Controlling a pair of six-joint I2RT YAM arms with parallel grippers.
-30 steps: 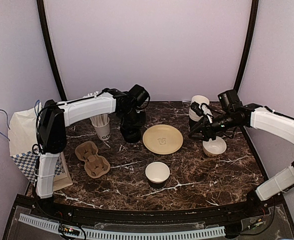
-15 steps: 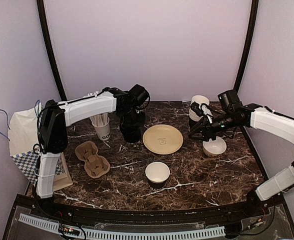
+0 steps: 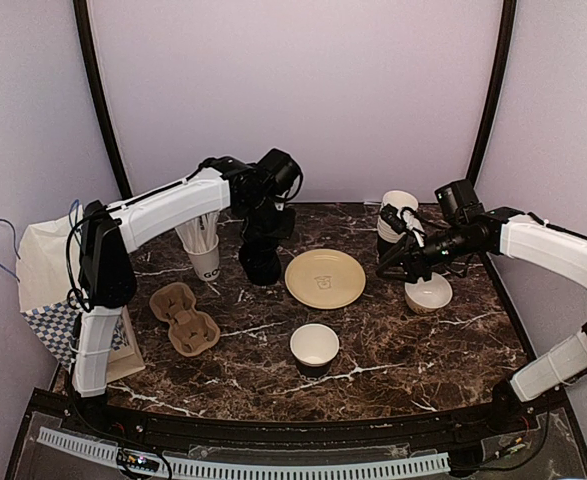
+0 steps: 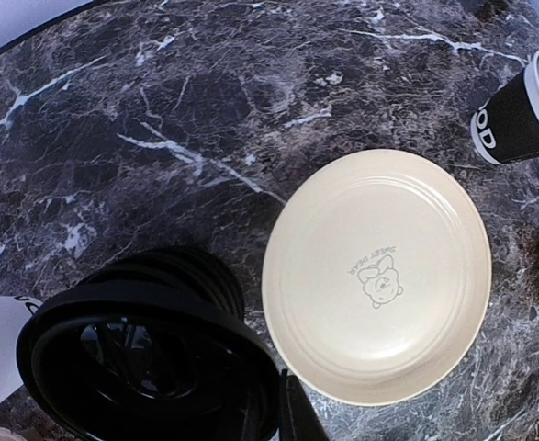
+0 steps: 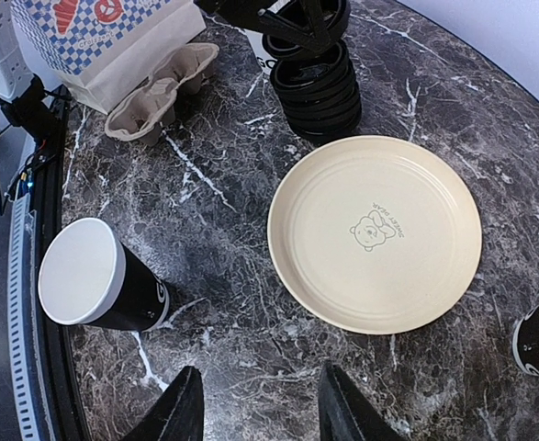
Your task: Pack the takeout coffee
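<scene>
Now I'm pinching a lid [image 4: 150, 363] in the left claw [image 3: 259, 224] just above the lid stack [image 5: 320, 92], while the right claw [image 5: 260, 375] is hanging spread.

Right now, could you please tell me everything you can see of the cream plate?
The cream plate is round, plastic-looking, with a ringed raised rim and a small bear drawing lettered SWEET BEAR at its centre. It lies flat and empty on the dark marble table, close beside the stack of black lids.
</scene>
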